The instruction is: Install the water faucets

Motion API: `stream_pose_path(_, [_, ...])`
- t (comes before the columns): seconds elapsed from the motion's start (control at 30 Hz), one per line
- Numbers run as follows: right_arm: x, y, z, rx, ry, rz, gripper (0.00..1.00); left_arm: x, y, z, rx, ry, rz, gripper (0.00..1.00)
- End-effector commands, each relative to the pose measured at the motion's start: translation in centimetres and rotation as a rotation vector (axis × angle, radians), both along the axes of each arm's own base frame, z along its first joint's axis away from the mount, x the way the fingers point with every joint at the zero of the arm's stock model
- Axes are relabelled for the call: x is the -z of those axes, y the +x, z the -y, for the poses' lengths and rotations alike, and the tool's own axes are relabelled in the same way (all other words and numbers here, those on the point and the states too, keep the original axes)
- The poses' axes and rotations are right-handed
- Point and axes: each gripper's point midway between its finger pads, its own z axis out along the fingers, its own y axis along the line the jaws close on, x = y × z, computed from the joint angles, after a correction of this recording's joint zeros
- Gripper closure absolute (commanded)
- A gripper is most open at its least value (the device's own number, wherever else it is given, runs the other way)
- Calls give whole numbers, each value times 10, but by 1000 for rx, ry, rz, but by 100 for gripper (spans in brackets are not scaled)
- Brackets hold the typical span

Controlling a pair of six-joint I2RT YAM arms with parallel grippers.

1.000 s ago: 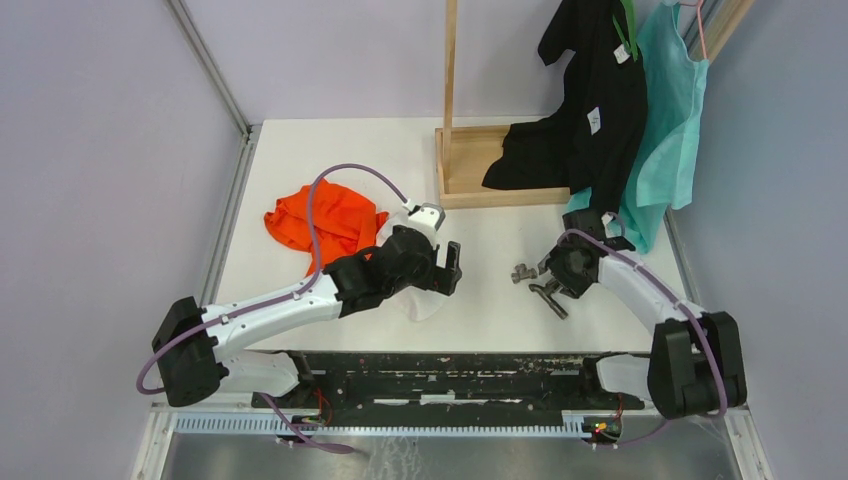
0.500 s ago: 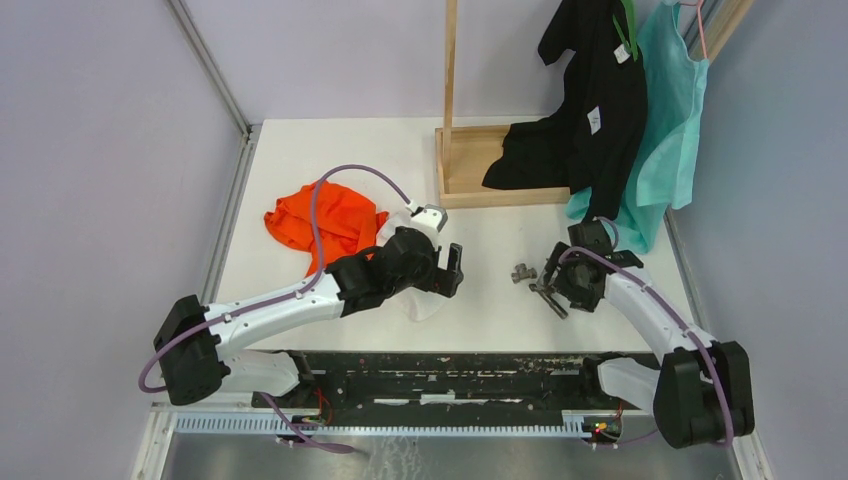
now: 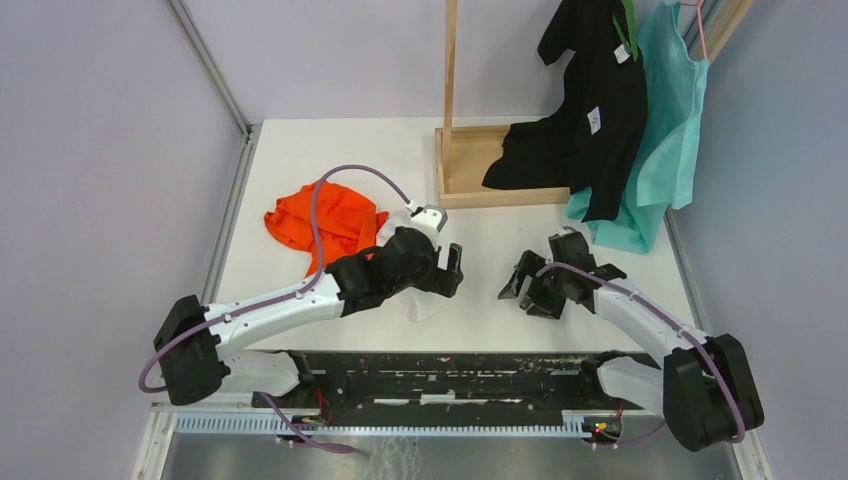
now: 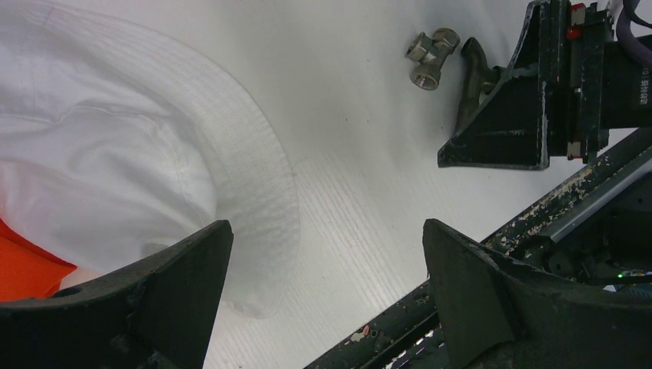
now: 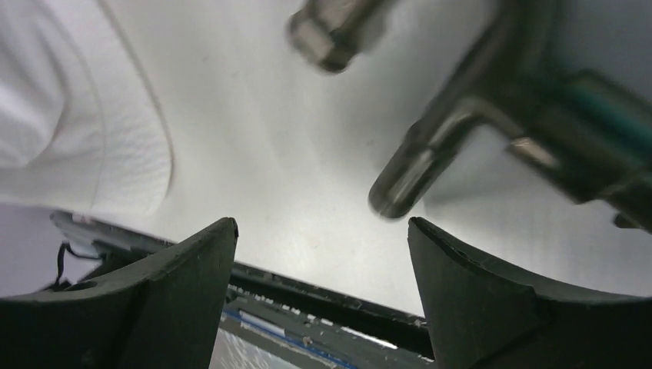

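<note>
The water faucets lie on the white table as two grey-brown metal parts. In the left wrist view the valve body (image 4: 429, 55) lies just left of the bent spout pipe (image 4: 470, 65). In the right wrist view both are close and blurred: the valve body (image 5: 332, 27) and the pipe (image 5: 450, 142). My right gripper (image 3: 522, 292) hangs over them, covering them in the top view. It is open and empty (image 5: 323, 257), and it shows in the left wrist view (image 4: 530, 100). My left gripper (image 3: 455, 272) is open and empty (image 4: 323, 261), to the left of the parts, over a white cloth.
A white cloth (image 4: 115, 154) and an orange cloth (image 3: 325, 220) lie under and behind the left arm. A wooden stand (image 3: 470, 170) with a black garment (image 3: 590, 110) and a teal garment (image 3: 665, 130) stands at the back right. A black rail (image 3: 440, 365) runs along the near edge.
My right gripper has swung left and toward the near edge, from beside the faucet parts to above them, hiding them in the top view. The left arm has not moved.
</note>
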Motion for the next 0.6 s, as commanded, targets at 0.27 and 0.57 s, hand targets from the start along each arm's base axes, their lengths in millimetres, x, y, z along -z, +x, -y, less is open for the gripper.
stream_pose_path(0.27, [-84, 28, 69, 20, -449, 326, 13, -17, -15, 44, 149, -134, -69, 0])
stream_pose_path(0.57, [-58, 31, 111, 198, -435, 225, 27, 4, -24, 106, 272, -177, -191, 5])
